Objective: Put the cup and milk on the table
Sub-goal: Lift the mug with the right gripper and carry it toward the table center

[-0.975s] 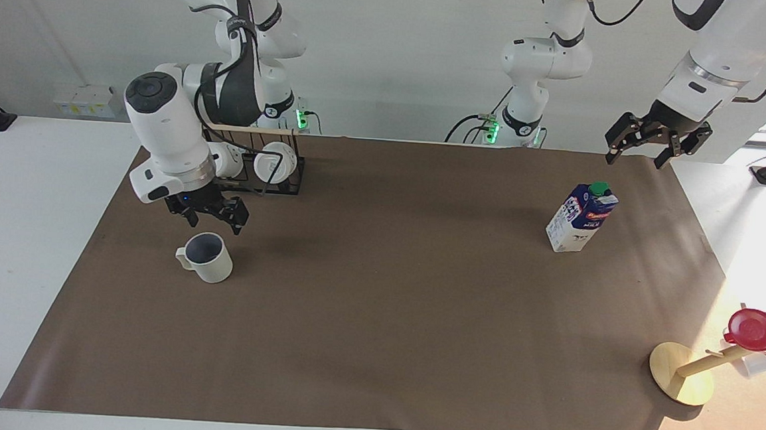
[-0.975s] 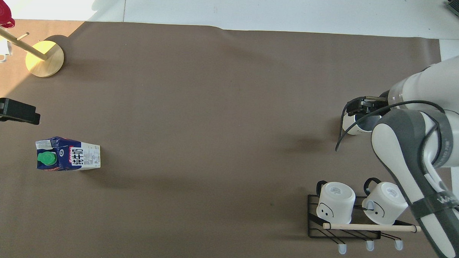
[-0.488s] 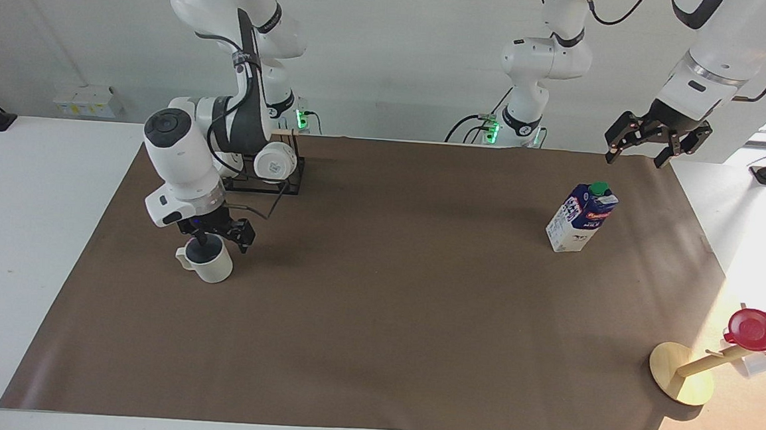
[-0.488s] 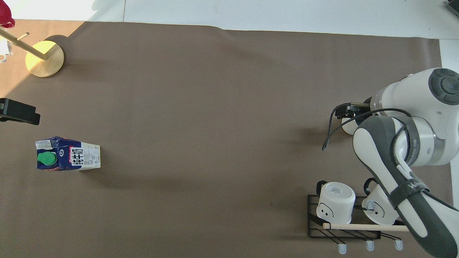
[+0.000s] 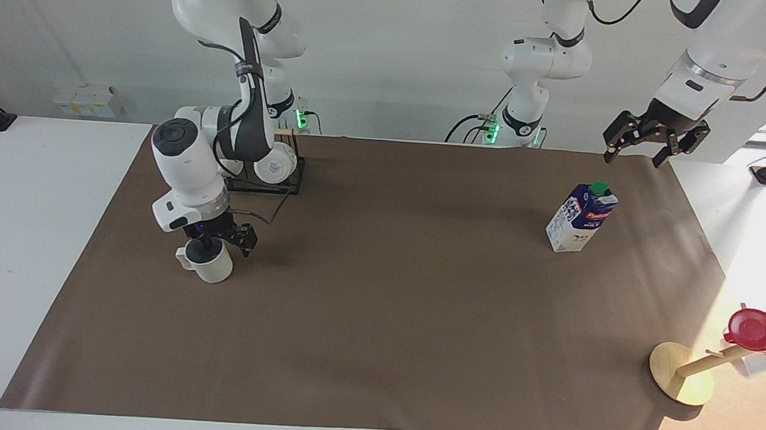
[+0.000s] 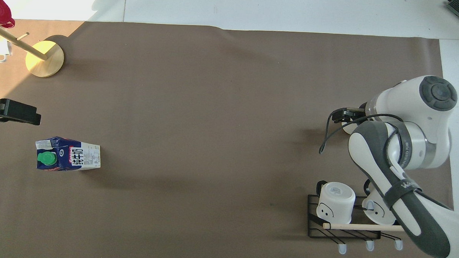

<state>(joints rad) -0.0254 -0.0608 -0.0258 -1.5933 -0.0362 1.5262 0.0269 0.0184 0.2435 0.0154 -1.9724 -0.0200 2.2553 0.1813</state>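
Note:
The cream-white cup (image 5: pixel 214 271) stands upright on the brown mat (image 5: pixel 384 308) of the white table (image 5: pixel 37 220), at the right arm's end. My right gripper (image 5: pixel 224 241) is down at the cup's rim, open, with one finger inside the cup and the other outside its wall. In the overhead view the right gripper (image 6: pixel 344 114) and arm hide most of the cup (image 6: pixel 348 127). The milk (image 5: pixel 581 218) stands upright on the mat at the left arm's end, also in the overhead view (image 6: pixel 68 158). My left gripper (image 5: pixel 652 135) hangs open and empty in the air beside the milk.
A black wire rack (image 5: pixel 272 183) with two white mugs (image 6: pixel 335 201) stands near the right arm's base. A wooden mug tree (image 5: pixel 682 373) with a red cup (image 5: pixel 758 330) stands at the left arm's end, farther from the robots than the milk.
My right gripper has come down from above the cup to its rim, one finger now inside. The cup and milk have not moved. The left gripper has stayed almost still.

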